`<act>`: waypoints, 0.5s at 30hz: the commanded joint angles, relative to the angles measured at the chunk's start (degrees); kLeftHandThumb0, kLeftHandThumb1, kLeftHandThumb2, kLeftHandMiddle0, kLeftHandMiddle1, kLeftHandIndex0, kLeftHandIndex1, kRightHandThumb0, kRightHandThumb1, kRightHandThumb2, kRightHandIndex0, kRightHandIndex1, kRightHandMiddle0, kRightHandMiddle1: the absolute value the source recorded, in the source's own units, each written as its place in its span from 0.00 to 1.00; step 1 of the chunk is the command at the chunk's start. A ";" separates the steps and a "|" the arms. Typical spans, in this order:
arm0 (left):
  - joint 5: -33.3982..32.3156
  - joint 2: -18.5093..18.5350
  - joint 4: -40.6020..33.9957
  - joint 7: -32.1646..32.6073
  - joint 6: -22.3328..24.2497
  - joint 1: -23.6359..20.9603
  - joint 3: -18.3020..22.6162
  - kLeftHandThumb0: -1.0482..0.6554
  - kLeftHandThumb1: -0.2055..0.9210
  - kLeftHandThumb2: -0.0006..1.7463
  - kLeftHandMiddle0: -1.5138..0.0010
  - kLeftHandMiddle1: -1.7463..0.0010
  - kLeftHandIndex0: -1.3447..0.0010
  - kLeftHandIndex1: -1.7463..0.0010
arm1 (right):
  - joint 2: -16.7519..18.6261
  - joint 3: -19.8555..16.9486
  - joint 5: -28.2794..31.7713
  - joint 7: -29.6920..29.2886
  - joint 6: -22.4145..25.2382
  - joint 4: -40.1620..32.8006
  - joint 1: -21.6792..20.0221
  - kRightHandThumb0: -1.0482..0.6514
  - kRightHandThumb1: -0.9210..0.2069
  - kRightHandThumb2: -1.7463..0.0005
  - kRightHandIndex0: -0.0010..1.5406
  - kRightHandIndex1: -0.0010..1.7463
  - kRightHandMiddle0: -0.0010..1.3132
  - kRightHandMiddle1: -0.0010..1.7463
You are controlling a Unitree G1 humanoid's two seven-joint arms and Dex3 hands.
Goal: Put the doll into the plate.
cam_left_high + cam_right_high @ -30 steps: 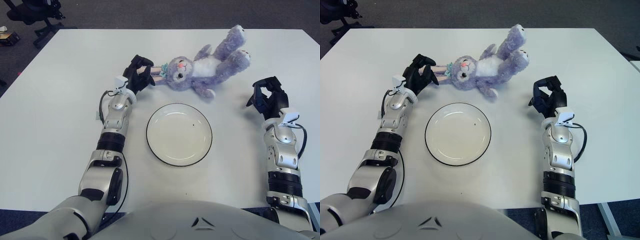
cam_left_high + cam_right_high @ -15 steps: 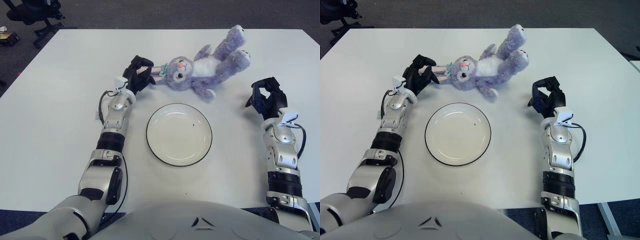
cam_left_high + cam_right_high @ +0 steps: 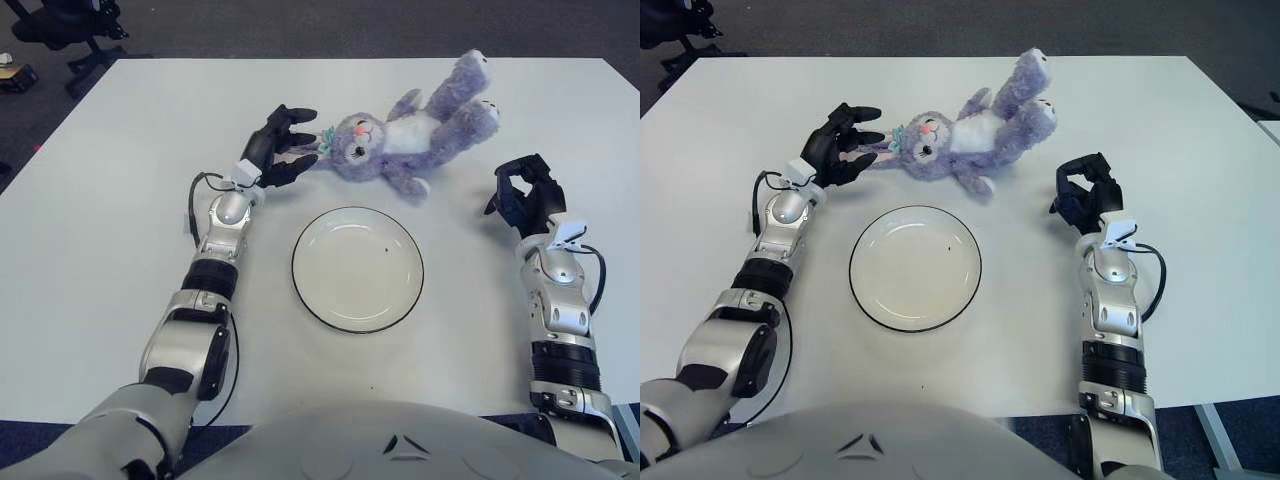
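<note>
A purple plush rabbit doll (image 3: 400,140) lies on its back on the white table, head to the left and legs toward the far right. Its pink ear (image 3: 322,150) points at my left hand (image 3: 296,143), whose fingers are spread above and below the ear tip without closing on it. The white plate (image 3: 358,270) with a dark rim sits empty just in front of the doll. My right hand (image 3: 515,195) shows to the right of the plate, fingers loosely curled and holding nothing.
A black office chair (image 3: 70,25) and a small box (image 3: 18,75) stand on the floor beyond the table's far left corner. The table edge (image 3: 360,59) runs just behind the doll's feet.
My left hand's fingers, curled on the doll's ear before, have spread apart, and the forearm has swung left. The right hand has crept slightly down and left. The doll has barely moved.
</note>
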 commanded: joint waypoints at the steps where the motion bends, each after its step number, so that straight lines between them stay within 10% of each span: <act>1: 0.59 1.27 3.57 -1.02 -4.80 -4.81 -0.49 0.31 1.00 0.04 0.72 1.00 0.74 0.76 | 0.21 0.22 -0.07 -0.14 0.53 0.05 -1.12 0.41 0.05 0.68 0.58 0.98 0.20 0.99; 15: 10.19 4.47 4.86 2.29 -5.07 -14.01 -4.20 0.25 1.00 0.10 0.77 1.00 0.79 0.81 | 0.02 0.55 0.17 0.23 1.71 0.49 -1.90 0.41 0.05 0.68 0.57 0.98 0.21 0.98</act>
